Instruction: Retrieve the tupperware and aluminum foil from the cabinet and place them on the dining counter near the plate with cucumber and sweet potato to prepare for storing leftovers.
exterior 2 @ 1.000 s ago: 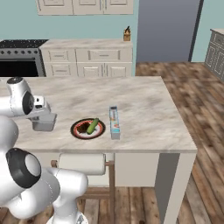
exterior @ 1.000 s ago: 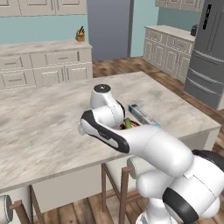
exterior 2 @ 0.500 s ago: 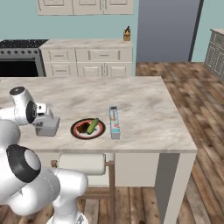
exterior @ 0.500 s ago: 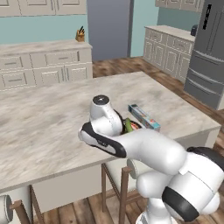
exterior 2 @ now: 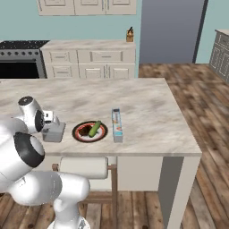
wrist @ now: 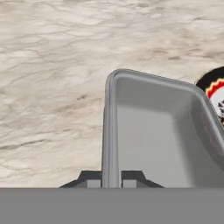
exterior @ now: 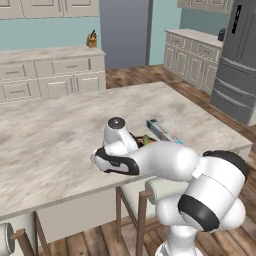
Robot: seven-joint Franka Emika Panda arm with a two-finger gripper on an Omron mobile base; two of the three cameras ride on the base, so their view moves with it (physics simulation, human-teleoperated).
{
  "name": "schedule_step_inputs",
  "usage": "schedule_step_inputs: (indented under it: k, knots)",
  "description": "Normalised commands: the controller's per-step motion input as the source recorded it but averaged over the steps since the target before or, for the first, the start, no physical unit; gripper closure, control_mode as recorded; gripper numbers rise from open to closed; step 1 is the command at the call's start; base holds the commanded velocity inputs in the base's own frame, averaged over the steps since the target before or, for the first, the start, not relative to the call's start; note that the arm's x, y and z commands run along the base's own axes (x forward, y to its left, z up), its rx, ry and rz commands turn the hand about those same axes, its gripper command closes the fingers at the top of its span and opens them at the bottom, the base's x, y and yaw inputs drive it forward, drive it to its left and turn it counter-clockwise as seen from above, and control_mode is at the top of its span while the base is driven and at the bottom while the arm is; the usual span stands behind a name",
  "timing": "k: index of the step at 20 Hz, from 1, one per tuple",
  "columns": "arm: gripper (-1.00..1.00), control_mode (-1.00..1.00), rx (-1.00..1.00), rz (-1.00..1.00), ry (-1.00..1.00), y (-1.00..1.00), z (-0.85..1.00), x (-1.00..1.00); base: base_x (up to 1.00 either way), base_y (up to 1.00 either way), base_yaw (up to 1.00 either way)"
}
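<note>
The small grey rectangular tupperware tub with a rimmed top (wrist: 157, 131) fills the centre and lower right of the hand view. The pincer (wrist: 111, 179) is clenched on the rim of its near wall — one dark fingertip on either side of the thin edge. In the right base view the tub (exterior 2: 53, 132) is held at centre left just above the beige-grey marbled dining surface (exterior 2: 147, 112), just beside the small round plate with a dark rim and red ring (exterior 2: 89, 132). That plate carries the green cucumber piece (exterior 2: 94, 129) and the dark brown sweet potato chunk (exterior 2: 83, 132).

The long slim aluminum foil carton with a teal-blue end (exterior 2: 116, 124) lies just right of the plate.

The tub looks light, empty and stiff, probably a smooth plastic that could slip or pivot when pinched at a single wall. A hold on the rim — where the lip gives the tips something to bite — seems the sensible place. It appears low and stable, unlikely to tip once set flat.
</note>
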Motion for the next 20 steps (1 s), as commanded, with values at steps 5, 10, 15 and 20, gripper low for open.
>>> schedule_step_inputs:
  k: [5, 10, 15, 20]
  knots:
    - [1.0, -1.0, 0.0, 0.0, 0.0, 0.1, -0.29, 0.39, 0.0, 0.0, 0.0]
    - [1.0, -1.0, 0.0, 0.0, 0.0, 0.11, -0.28, 0.4, 0.0, 0.0, 0.0]
    - [1.0, -1.0, 0.0, 0.0, 0.0, 0.02, -0.27, 0.45, 0.0, 0.0, 0.0]
    - [-1.0, -1.0, 0.0, 0.0, 0.0, 0.06, -0.22, 0.34, 0.0, 0.0, 0.0]
